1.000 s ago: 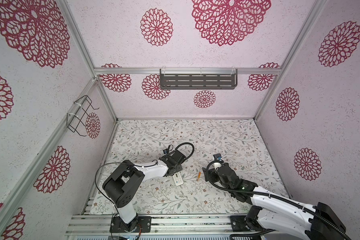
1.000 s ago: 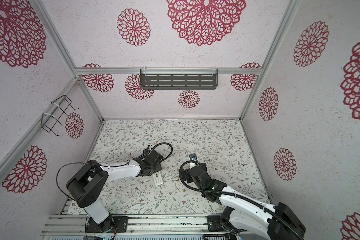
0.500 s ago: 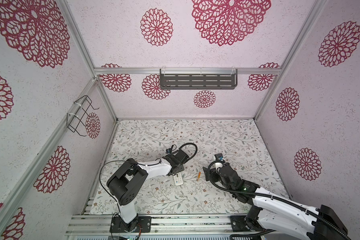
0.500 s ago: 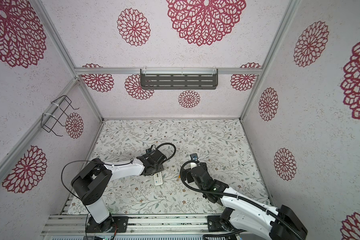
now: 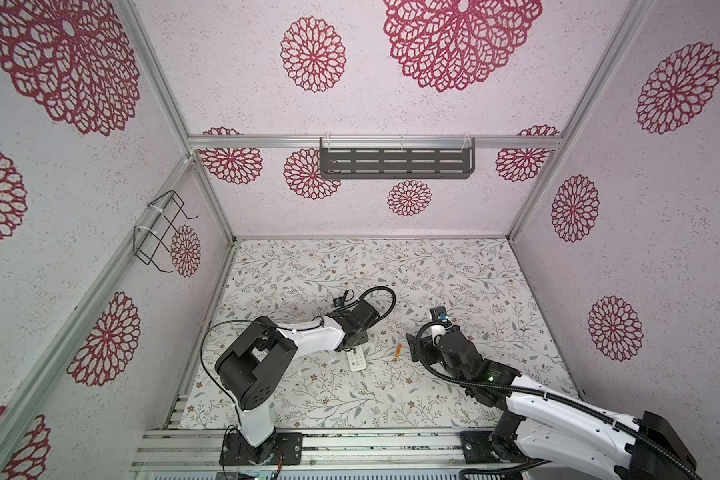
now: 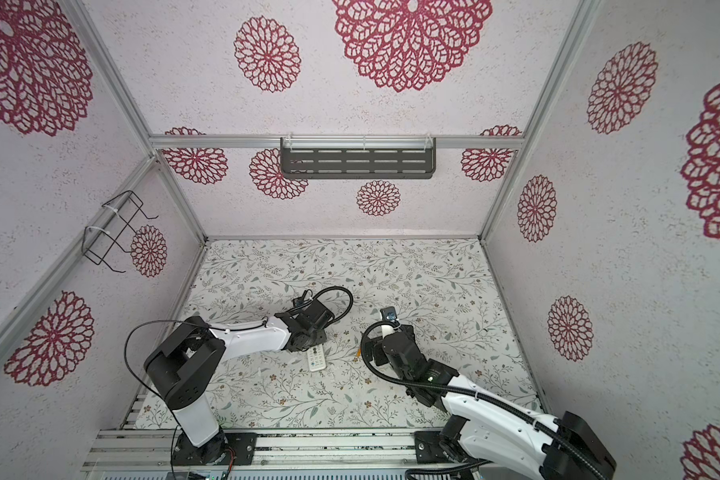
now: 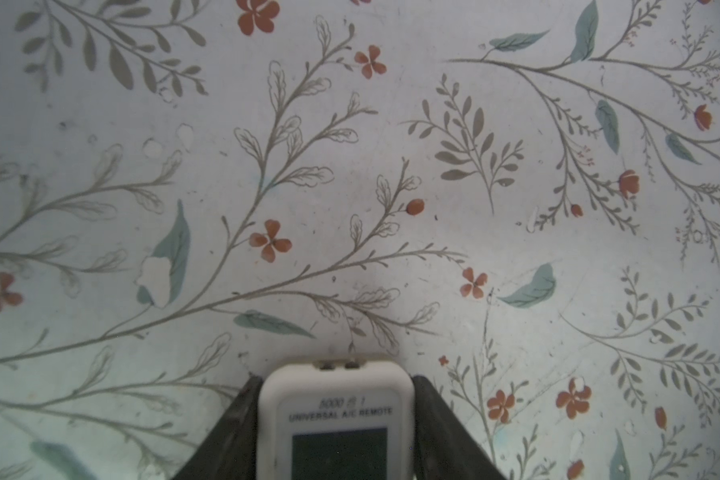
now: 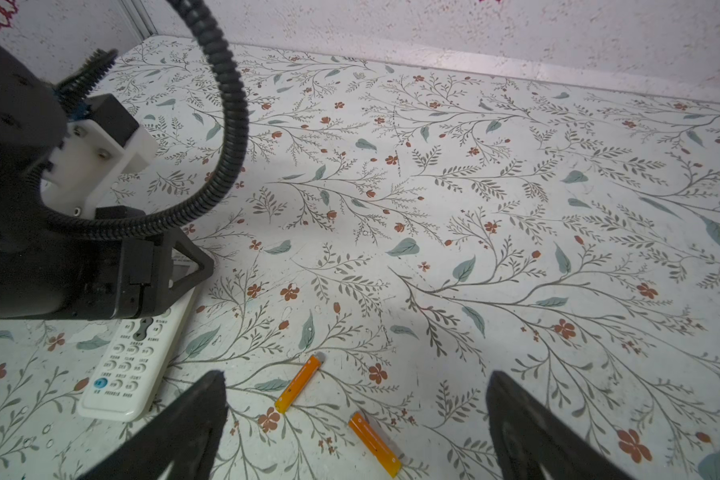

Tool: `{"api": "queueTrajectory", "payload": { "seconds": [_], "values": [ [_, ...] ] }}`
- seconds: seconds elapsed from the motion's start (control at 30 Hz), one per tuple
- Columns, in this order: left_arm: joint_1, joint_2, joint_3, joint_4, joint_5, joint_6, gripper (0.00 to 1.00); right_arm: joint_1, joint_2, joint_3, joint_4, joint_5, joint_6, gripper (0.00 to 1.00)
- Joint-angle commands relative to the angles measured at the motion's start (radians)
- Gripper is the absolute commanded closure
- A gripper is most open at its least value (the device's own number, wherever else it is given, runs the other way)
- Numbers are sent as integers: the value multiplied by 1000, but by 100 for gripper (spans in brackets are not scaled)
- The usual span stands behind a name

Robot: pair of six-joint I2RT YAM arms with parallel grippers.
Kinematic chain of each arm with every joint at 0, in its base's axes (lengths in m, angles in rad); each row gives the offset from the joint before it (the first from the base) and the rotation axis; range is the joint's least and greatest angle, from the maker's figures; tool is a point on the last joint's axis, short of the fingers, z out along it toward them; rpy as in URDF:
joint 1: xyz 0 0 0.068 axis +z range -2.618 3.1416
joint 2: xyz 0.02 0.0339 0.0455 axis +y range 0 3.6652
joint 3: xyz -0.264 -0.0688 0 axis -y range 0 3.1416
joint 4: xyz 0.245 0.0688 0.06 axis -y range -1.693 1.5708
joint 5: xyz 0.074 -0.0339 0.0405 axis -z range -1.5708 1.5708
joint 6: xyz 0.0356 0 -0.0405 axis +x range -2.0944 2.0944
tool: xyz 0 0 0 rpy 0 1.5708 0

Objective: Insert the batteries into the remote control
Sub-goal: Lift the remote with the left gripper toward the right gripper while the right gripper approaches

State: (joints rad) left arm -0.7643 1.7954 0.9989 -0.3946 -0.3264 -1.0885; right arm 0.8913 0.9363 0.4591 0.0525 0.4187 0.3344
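The remote control (image 7: 335,419) lies face up on the floral table, white with a grey screen and rows of buttons (image 8: 138,357); both top views show it (image 5: 357,360) (image 6: 316,360). My left gripper (image 7: 335,380) is shut on its screen end, one dark finger pressed against each long side. Two orange batteries (image 8: 299,383) (image 8: 375,443) lie flat on the table just right of the remote; a top view shows one of them (image 5: 398,349). My right gripper (image 8: 355,376) hovers low over them, open wide, touching neither.
The left arm's wrist and its black ribbed cable (image 8: 225,124) rise over the remote, close to my right gripper. A dark slotted shelf (image 5: 395,163) hangs on the back wall and a wire basket (image 5: 159,232) on the left wall.
My left gripper has shifted slightly to the right over the remote and its jaws have narrowed onto the remote's sides. The right arm and the batteries have hardly moved.
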Motion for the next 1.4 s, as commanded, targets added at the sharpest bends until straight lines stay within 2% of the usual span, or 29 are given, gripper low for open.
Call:
{"api": "queueTrajectory", "payload": {
  "seconds": [0.0,0.13,0.23,0.57,0.77,0.97,1.1,1.37],
  "values": [
    [-9,-36,-4,-8,-19,17,57,6,-31,19,-5,14,12,1],
    [-7,-123,-44,29,-38,55,64,7,-45,31,-20,-13,20,1],
    [-1,-203,-88,97,-31,97,66,6,-51,42,-9,-78,24,1],
    [62,-482,-240,322,116,229,69,7,-100,56,121,-335,84,1],
    [117,-691,-316,431,256,319,71,7,-99,50,251,-480,113,1],
    [166,-839,-371,547,425,350,72,7,-60,50,440,-661,136,1],
    [175,-900,-400,644,540,360,71,8,-33,55,536,-734,158,1],
    [186,-932,-427,817,728,342,69,13,35,53,689,-805,190,1]
  ]
}}
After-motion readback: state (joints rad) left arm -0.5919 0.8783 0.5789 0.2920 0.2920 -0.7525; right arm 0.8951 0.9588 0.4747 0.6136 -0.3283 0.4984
